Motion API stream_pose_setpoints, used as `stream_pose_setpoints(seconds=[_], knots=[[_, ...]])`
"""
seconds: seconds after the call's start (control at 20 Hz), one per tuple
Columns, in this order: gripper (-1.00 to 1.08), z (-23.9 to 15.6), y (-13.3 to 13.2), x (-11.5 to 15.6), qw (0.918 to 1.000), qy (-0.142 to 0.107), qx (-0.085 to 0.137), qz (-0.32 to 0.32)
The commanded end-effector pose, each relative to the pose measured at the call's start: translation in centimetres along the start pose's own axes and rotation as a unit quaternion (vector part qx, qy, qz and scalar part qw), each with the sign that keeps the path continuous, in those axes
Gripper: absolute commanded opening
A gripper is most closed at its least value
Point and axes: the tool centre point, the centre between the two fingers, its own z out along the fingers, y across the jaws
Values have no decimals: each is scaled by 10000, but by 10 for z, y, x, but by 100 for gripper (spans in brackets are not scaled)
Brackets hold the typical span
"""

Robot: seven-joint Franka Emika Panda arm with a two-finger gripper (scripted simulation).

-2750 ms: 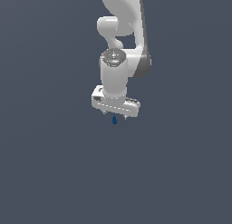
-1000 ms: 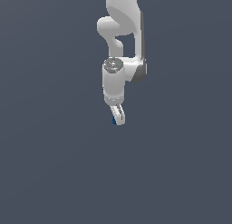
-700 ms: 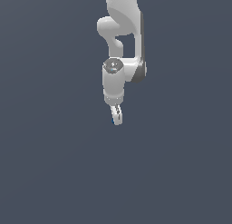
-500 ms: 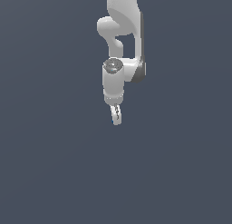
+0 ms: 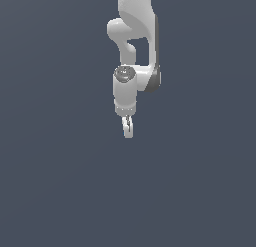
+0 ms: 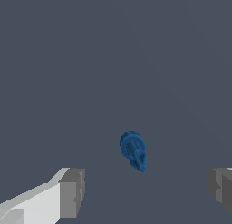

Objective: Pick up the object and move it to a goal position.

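Flat slate-grey ground filled both views, with nothing else on it to give bearings. Seen from outside, the white arm point(image 5: 134, 51) hung down from above and ended in the gripper point(image 5: 128, 130), turned edge-on to that camera so its fingers overlapped into one narrow white shape; the object could not be made out there.

The wrist view settled what the outside one hid. One grey-padded finger point(image 6: 68, 193) stood at one side, the blob point(image 6: 133, 150) lay in the middle, and the other finger point(image 6: 221, 187) stood at the far side. The jaws were spread wide, with clear grey showing between each pad and the small dark blue blob, so nothing was gripped. It sat beyond the fingertips and roughly between them, a little nearer the second finger's half of the gap than dead centre.

By my judgement the step in hand was the approach before grasping. The next move called for lowering until the pads flanked the blob, then closing gently, since so small a piece could easily slip aside.
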Motion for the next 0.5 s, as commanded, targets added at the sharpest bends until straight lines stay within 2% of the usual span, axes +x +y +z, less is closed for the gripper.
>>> stream_pose_setpoints(seconds=[0.0,0.45], knots=[[100,7,1,0,10000,0,-5,5],[100,43,1,0,10000,1,-5,22]])
